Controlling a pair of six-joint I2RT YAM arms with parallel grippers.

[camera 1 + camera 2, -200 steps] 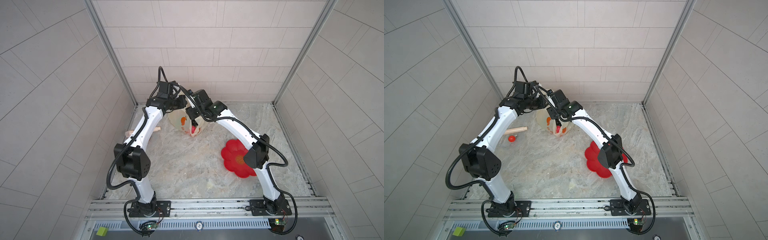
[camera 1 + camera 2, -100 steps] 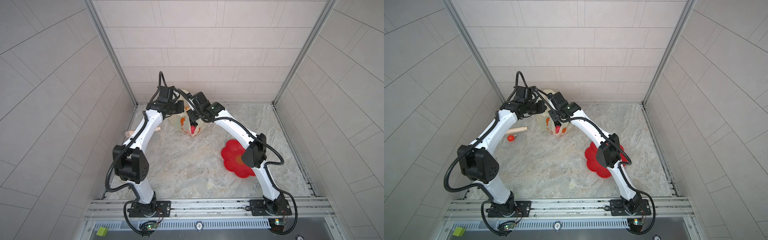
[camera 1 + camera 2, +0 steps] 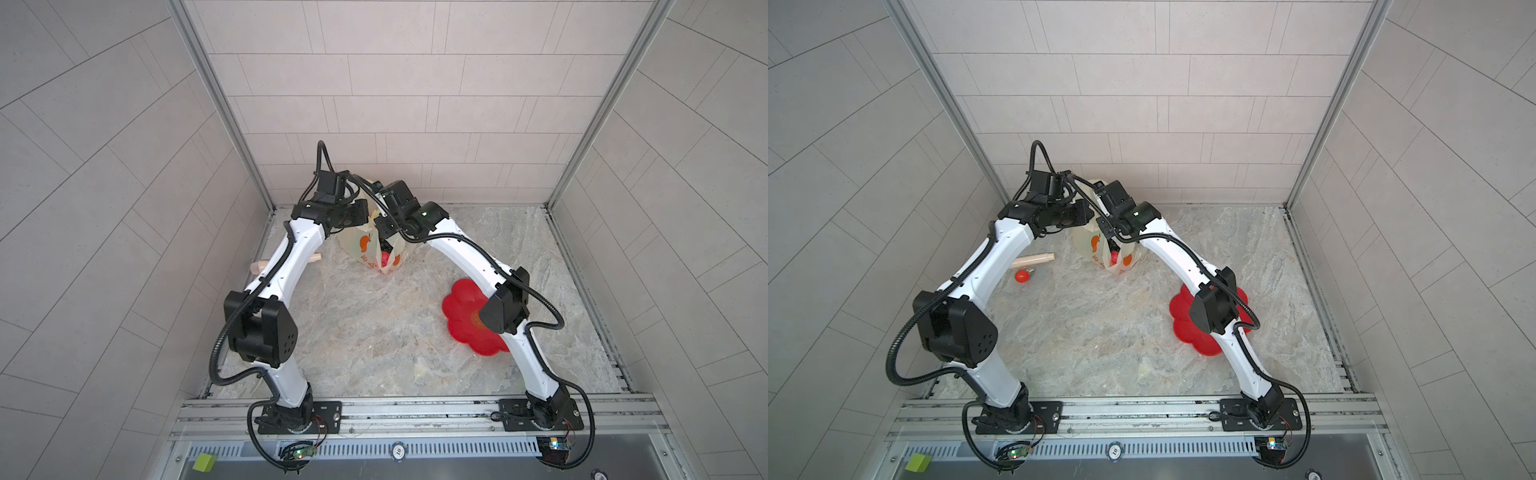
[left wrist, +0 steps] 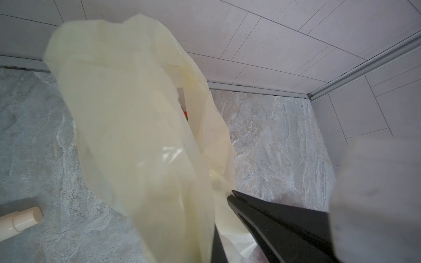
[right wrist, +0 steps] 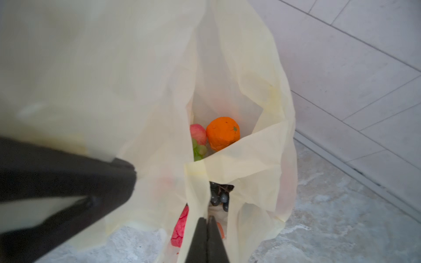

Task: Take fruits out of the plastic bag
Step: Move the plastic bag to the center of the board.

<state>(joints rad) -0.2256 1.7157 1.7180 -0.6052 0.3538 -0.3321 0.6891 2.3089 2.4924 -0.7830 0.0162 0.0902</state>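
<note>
Plastic bag [image 3: 362,244] sits at the back of the table [image 3: 374,332], between the two wrists, visible in both top views [image 3: 1090,245]. It's thin crinkly pale-yellow film, translucent, w/ orange fruit prints + red chars on the side. The mouth is held up and pulled apart.

Left gripper [image 4: 230,195]: black tapered fingers pressed together, pinching a bunched bit of bag film at the tips. In the right wrist view we see the same gripper [image 5: 133,169] clamped on the bag wall at one side of the mouth.

Right gripper [image 5: 207,218]: fingers pressed flat together, no gap, w/ a fold of the mouth edge caught at the tips.

The fruits we can see are all inside the bag, low down:
- orange [image 5: 223,133]: round, matte pitted skin, small green stem spot
- pinkish round fruit [image 5: 197,133]: smooth, touching the orange
- green grape bunch [image 5: 199,151]: glossy beads, just beside both
- dark purple grape bunch [image 5: 218,195]: glossy, showing thru a gap in the folds
- pink wrinkly fruit [image 5: 181,227]: brain-like surface, beside the film edge

Can't tell what else is in there.

Off-bag: red flower-shaped plate [image 3: 461,320], scalloped rim, on the right side, partly under the right arm's elbow, well apart from the bag. Pale wooden dowel [image 3: 1034,261] and small red ball [image 3: 1022,275] w/ metal tip lie near the left arm. The table is marble-look, grey-beige veined.
</note>
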